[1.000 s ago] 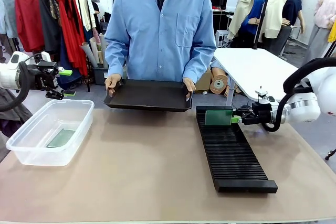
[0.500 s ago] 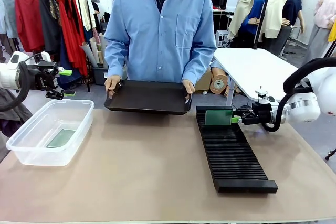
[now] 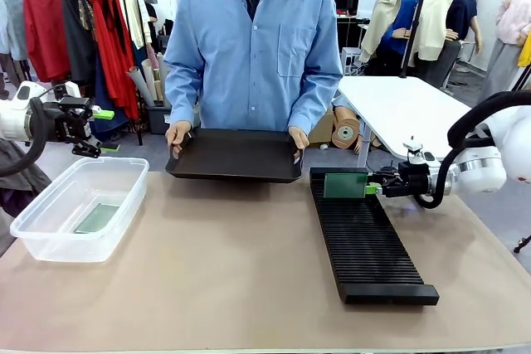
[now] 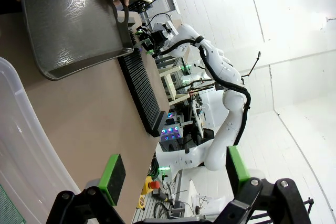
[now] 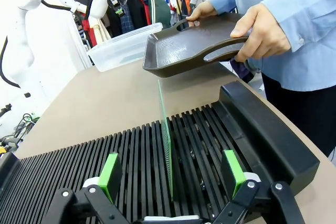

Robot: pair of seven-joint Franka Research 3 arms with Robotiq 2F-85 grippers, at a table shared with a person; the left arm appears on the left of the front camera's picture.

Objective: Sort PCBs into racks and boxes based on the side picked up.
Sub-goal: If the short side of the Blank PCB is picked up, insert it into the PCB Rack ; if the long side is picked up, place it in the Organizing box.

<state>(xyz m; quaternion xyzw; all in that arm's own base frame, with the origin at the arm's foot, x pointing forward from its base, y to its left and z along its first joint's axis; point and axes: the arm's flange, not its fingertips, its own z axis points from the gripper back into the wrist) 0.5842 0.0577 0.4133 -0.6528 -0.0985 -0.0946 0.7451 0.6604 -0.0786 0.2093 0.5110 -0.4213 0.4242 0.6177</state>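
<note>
My right tool [image 5: 170, 174] stands wide around a PCB [image 5: 166, 145] upright in the rack [image 3: 362, 235], frame right; my left tool [image 4: 176, 174] gapes empty, frame left.

two PCBs [image 3: 345, 185], one rack [image 3: 365, 240], one tub [image 3: 50, 234], one tray [image 3: 235, 155]

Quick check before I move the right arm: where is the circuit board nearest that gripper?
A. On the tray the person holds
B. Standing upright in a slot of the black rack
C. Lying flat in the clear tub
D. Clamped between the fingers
B: the circuit board stands on edge in the rack, with the right gripper open around it, pads apart from it.
</note>
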